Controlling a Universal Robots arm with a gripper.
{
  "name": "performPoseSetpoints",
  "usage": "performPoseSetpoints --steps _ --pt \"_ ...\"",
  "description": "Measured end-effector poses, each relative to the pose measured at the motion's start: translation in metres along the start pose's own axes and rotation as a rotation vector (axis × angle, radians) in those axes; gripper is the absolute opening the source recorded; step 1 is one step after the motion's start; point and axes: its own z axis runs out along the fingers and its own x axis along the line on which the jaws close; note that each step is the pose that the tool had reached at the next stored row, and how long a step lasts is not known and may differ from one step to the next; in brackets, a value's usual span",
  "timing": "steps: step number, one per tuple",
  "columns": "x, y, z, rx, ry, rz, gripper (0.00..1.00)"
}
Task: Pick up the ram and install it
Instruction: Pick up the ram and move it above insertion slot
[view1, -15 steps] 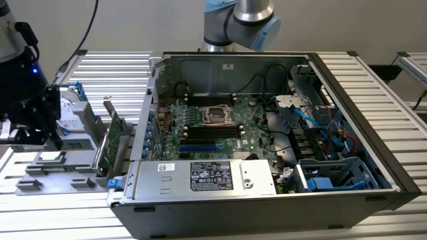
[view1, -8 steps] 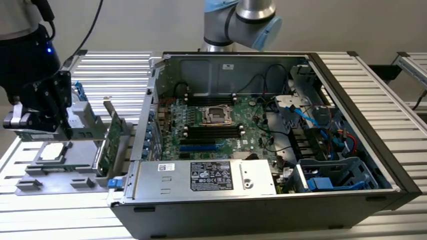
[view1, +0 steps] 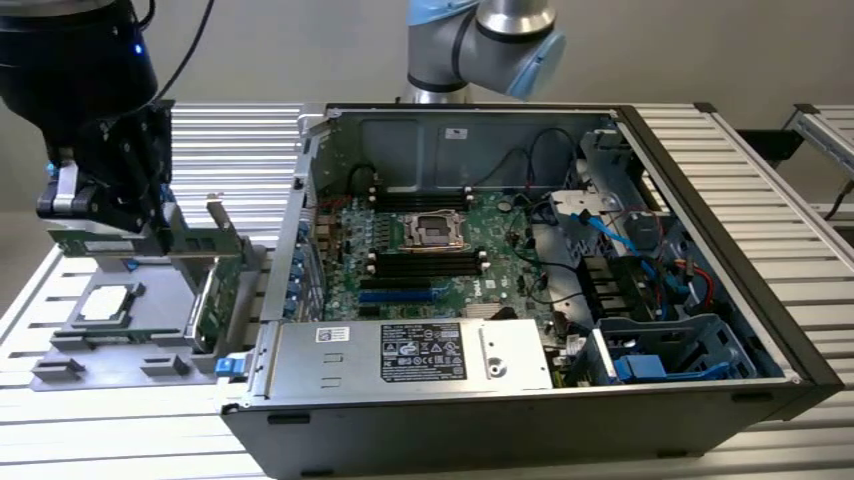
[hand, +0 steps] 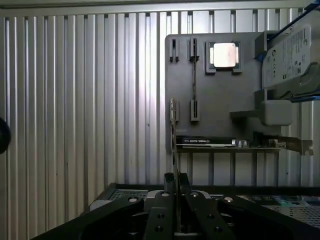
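Observation:
My gripper (view1: 104, 222) hangs at the exterior view's left, above the grey fixture plate (view1: 80, 345), and is shut on the ram (view1: 120, 240), a thin green stick held lengthwise. In the wrist view the ram (hand: 174, 145) appears edge-on as a narrow strip rising from between the two black fingers (hand: 162, 205), with the gripper (hand: 176, 192) clamped near its middle. It is lifted clear of the plate (hand: 215, 115). The black memory slots (view1: 424, 264) lie on the motherboard inside the open computer case (view1: 747, 300), well to the exterior view's right of the gripper.
A larger green expansion card (view1: 220, 262) stands upright on the plate beside the gripper. A processor (view1: 107, 303) rests in a pocket of the plate, and a hard drive (hand: 292, 55) sits at its edge. Cables and a drive cage (view1: 667, 350) fill the case's right side.

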Motion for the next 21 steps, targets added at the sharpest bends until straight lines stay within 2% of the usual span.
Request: performPoseSetpoints --steps 6,10,16,21 --pt "0.001 -0.0256 -0.0254 -0.0028 0.0001 0.0 0.14" --pt "-0.001 -0.0385 -0.0373 -0.0026 -0.0001 0.0 0.14" --pt "-0.009 -0.0515 -0.043 -0.0027 0.0 0.0 0.14" --pt "-0.016 -0.07 -0.0446 -0.0027 -0.0001 0.0 0.14"
